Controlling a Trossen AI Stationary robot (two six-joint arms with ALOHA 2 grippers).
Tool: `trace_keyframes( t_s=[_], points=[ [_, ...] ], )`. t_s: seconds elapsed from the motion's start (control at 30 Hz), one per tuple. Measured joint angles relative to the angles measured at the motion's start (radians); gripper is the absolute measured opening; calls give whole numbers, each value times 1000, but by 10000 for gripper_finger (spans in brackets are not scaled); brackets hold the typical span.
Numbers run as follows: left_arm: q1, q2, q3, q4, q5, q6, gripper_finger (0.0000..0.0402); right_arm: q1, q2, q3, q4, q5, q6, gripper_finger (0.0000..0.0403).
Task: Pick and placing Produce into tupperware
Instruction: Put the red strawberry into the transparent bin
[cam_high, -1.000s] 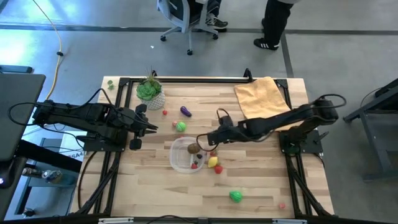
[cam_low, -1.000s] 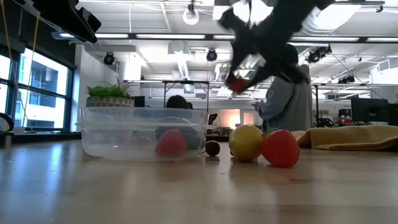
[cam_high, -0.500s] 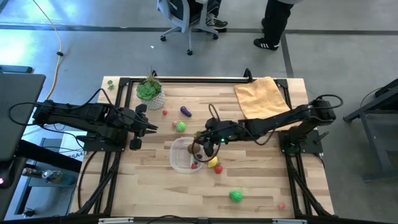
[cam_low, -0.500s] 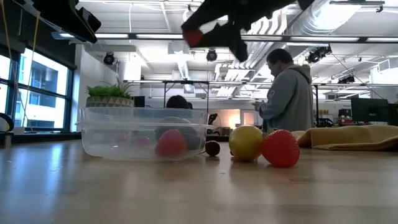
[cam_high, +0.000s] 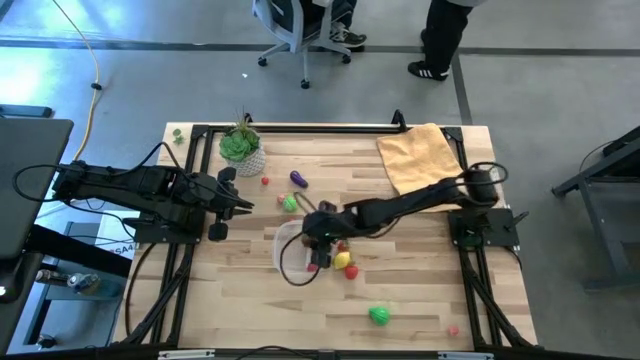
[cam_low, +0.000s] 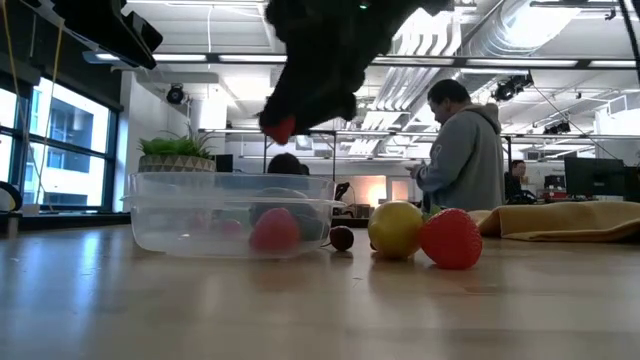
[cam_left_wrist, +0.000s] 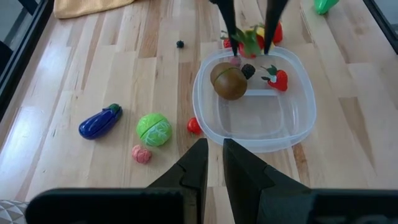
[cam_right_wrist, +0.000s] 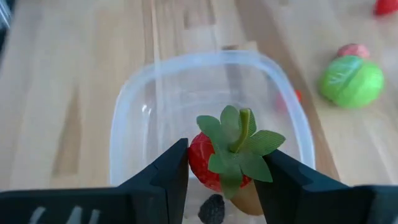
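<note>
- Wooden table (cam_high: 420, 290): work surface, with both arms reaching in from opposite sides.
- Right arm: stretched across the table, its right gripper (cam_right_wrist: 221, 163) held above the tupperware (cam_high: 290, 262). Jaws part-closed on a red strawberry with green leaves (cam_right_wrist: 227, 152), pinched between the two fingers (cam_right_wrist: 163, 169). Low view shows the berry (cam_low: 280, 127) hanging clear above the tub rim (cam_low: 230, 182), not touching it.
- Left arm: parked at the table's left edge; left gripper (cam_left_wrist: 212, 158) has its fingers nearly together, a narrow slit between them, nothing held. It points toward the tub from a distance.
- Yellow cloth (cam_high: 420, 155): lying at the far right corner of the table.
- Potted plant in white pot (cam_high: 242, 148): far left corner.
- Tupperware: clear, squarish, near table centre. Contents seen from the left wrist: brown kiwi (cam_left_wrist: 229, 82), a small dark berry (cam_left_wrist: 248, 71), and a second red strawberry (cam_left_wrist: 277, 78).
- Lemon (cam_low: 396, 229) and a red strawberry (cam_low: 451, 238): on the table just beside the tub, touching each other in the low view.
- Green leafy piece (cam_high: 379, 316): near the table's front edge, well apart from the tub.
- Green cabbage-like ball (cam_left_wrist: 153, 129), purple eggplant (cam_left_wrist: 99, 121), small pink piece (cam_left_wrist: 142, 154), small red piece (cam_left_wrist: 194, 126): loose on the wood beside the tub; the red piece sits just against the tub wall.
- Person in grey hoodie (cam_low: 462, 150): standing in the room beyond the table.
</note>
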Motion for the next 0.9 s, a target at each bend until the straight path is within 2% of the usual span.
trace_keyframes(
  t_s=[0.17,0.3,0.47,0.73,0.9],
  points=[
    [0,0,0,-1,0,0,40,29,103,156,-175,-16,-81,140],
    [0,0,0,-1,0,0,40,44,169,224,-259,-32,-107,140],
    [0,0,0,-1,0,0,40,43,214,242,-276,-65,-65,140],
    [0,0,0,-1,0,0,40,43,220,242,-280,-59,-46,141],
    [0,0,0,-1,0,0,40,43,220,242,-280,-57,-46,155]
  ],
)
